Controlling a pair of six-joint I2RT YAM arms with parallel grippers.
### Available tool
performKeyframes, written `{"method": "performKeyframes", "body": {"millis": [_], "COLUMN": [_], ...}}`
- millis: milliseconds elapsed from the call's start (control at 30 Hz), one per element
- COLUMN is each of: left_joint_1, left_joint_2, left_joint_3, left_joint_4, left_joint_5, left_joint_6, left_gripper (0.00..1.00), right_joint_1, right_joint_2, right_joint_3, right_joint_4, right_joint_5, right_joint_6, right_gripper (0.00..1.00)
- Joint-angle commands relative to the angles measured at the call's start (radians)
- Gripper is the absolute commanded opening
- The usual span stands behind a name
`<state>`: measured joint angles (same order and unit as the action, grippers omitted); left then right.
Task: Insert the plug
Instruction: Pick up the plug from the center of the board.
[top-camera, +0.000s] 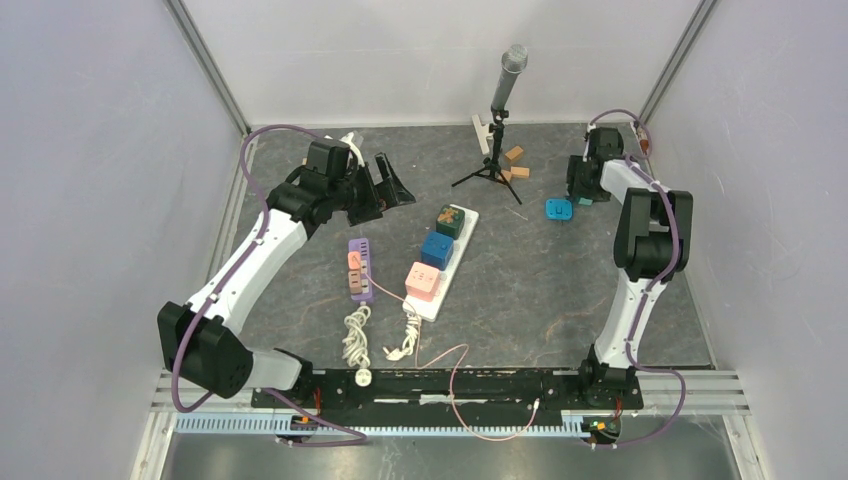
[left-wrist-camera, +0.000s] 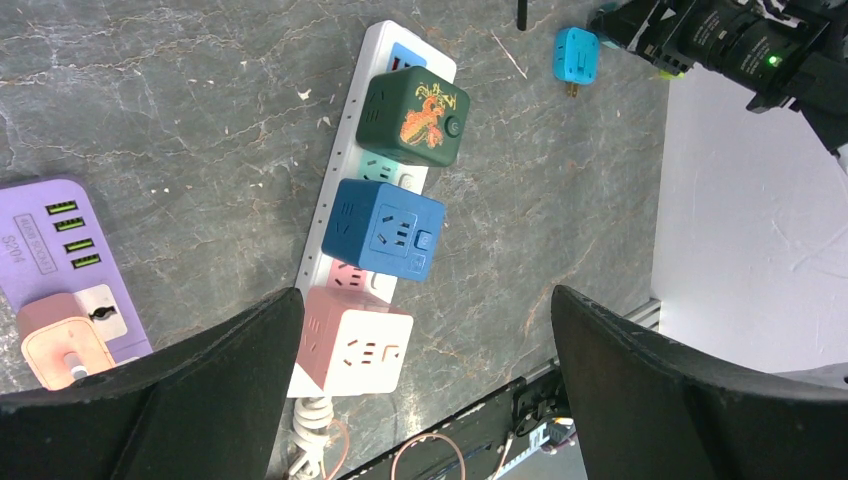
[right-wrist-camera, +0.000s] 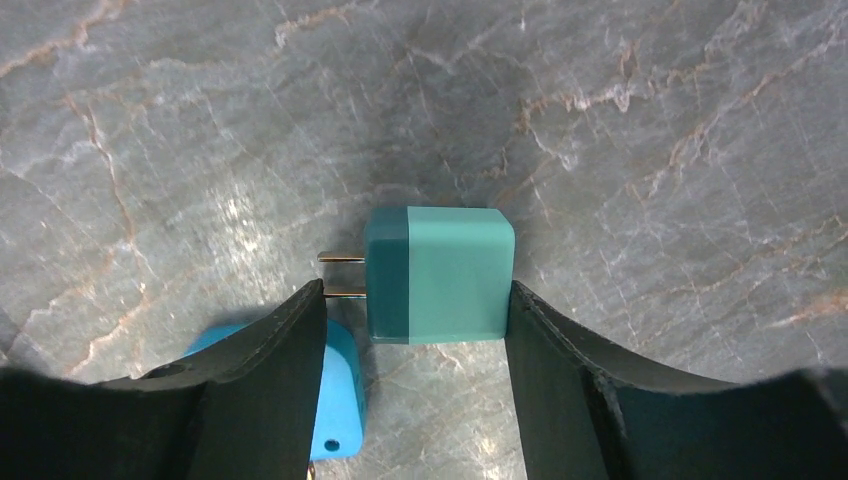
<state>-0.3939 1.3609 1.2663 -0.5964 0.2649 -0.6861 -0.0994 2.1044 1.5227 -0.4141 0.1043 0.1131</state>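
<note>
A teal plug (right-wrist-camera: 440, 275) lies on the grey table, its two metal prongs pointing left. My right gripper (right-wrist-camera: 415, 292) is shut on it: the right finger presses its flat end and the left finger meets the prong tips. In the top view this gripper (top-camera: 581, 192) sits at the far right. A blue plug (right-wrist-camera: 340, 400) (top-camera: 558, 209) lies just beside the left finger. The white power strip (top-camera: 430, 302) (left-wrist-camera: 385, 35) carries a green cube (left-wrist-camera: 415, 115), a blue cube (left-wrist-camera: 385, 228) and a pink cube (left-wrist-camera: 355, 340). My left gripper (left-wrist-camera: 425, 300) (top-camera: 395, 180) hangs open above the table, holding nothing.
A purple power strip (top-camera: 360, 262) (left-wrist-camera: 40, 230) with a pink plug (left-wrist-camera: 60, 345) in it lies left of the white one. A microphone on a tripod (top-camera: 500, 100) and small wooden blocks (top-camera: 515, 160) stand at the back. Coiled white cables (top-camera: 357, 335) lie near the front rail.
</note>
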Motion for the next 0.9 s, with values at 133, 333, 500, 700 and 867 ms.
{"method": "performKeyframes", "body": {"millis": [133, 333, 500, 700, 867], "left_joint_1": [0.005, 0.006, 0.007, 0.005, -0.008], "left_joint_2": [-0.01, 0.001, 0.035, 0.085, 0.105], "left_joint_3": [0.028, 0.024, 0.024, -0.024, -0.113], "left_joint_4": [0.021, 0.046, 0.059, 0.139, 0.301], "left_joint_5": [0.028, 0.072, 0.148, 0.307, 0.396], "left_joint_6": [0.034, 0.011, -0.027, -0.113, -0.258], "left_gripper": [1.0, 1.0, 1.0, 1.0, 1.0], "right_joint_1": [0.008, 0.053, 0.145, 0.277, 0.39], "right_joint_2": [-0.168, -0.301, -0.429, -0.594, -0.711], "right_joint_3": [-0.142, -0.225, -0.29, -0.361, -0.408], "right_joint_4": [-0.005, -0.035, -0.05, -0.057, -0.068], "right_joint_5": [-0.012, -0.058, -0.115, -0.217, -0.297], "right_joint_6": [-0.012, -0.016, -0.045, -0.084, -0.104], "right_gripper": [0.38, 0.39, 0.39, 0.39, 0.39]}}
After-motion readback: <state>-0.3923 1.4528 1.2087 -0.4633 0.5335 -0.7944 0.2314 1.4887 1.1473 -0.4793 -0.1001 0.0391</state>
